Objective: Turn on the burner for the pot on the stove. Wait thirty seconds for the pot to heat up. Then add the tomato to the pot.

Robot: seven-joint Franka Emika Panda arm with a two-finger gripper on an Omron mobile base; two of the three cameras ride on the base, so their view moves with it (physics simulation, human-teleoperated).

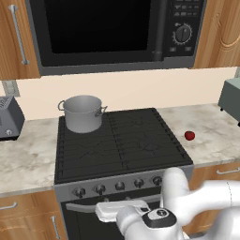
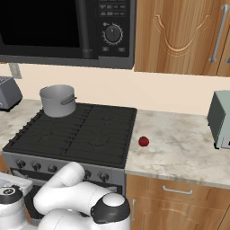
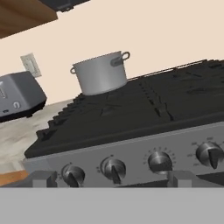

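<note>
The pot [image 1: 83, 113] stands on the far left burner of the stove [image 1: 136, 145], lidless and upright, also seen in the right base view [image 2: 58, 100] and the hand view [image 3: 100, 73]. The tomato [image 1: 189, 135] lies on the desk [image 1: 211, 136] just right of the stove, well apart from the pot; from the other side it shows as a red dot [image 2: 143, 141] between the stove [image 2: 103, 134] and a grey box at the right edge. The tool [image 3: 113, 178] hangs low before the stove front, its jaws wide apart with nothing between them, its two tips [image 3: 43, 178] near the row of knobs [image 3: 113, 168]. A toaster [image 3: 19, 95] sits on the desk left of the stove. A microwave [image 1: 112, 33] hangs above.
</note>
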